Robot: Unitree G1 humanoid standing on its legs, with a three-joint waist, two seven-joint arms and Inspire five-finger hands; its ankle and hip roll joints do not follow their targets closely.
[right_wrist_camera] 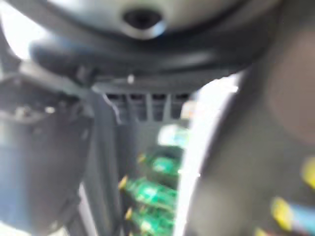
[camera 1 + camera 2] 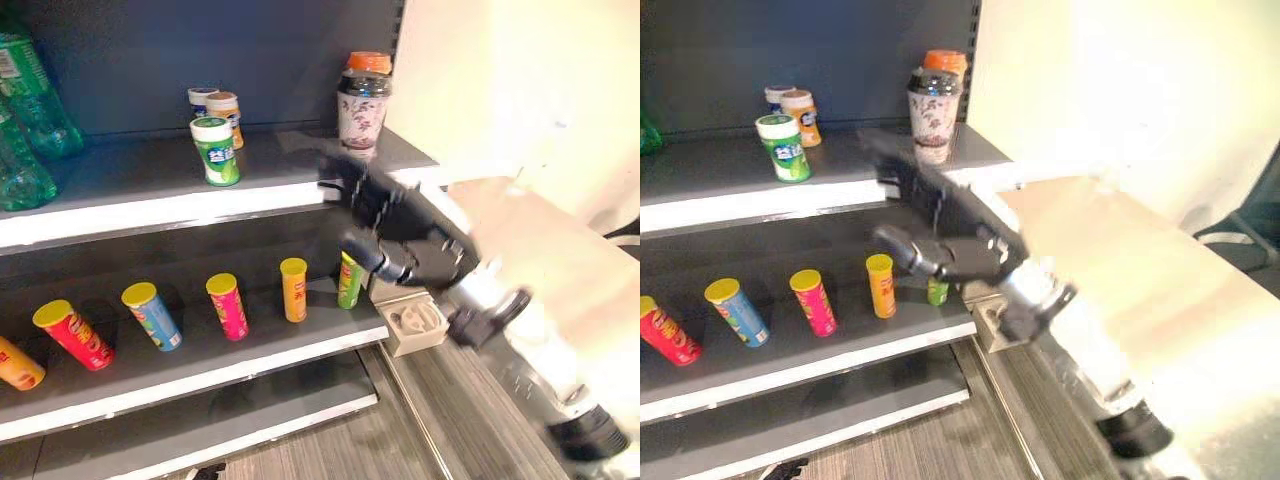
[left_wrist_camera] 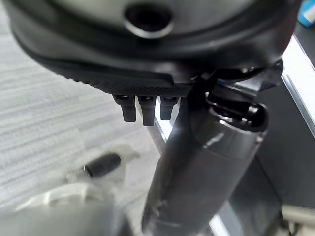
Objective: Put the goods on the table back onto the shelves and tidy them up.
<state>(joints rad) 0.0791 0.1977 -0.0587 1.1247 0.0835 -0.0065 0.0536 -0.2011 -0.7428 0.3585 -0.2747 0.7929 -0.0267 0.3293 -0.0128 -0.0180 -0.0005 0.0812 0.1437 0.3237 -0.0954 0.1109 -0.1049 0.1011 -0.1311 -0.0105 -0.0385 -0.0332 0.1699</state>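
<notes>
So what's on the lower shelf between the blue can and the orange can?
A pink can with a yellow lid stands between the blue can and orange can, in both eye views.

I seem to stand in a shop, or a mock-up of one. Before me runs a dark steel shelf unit (image 2: 150, 190) with white-edged boards: green bottles (image 2: 25, 120) at far left, small jars (image 2: 216, 150) above, crisp tubes (image 2: 226, 305) lined along the lower board.

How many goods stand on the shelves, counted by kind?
Tall tube cans, lower shelf: 6, from the orange can to the green can.
Small tubs, upper shelf: 3, e.g. the green tub.
Green bottles: at least 3.
Cups: 2.
Total: at least 14.
</notes>
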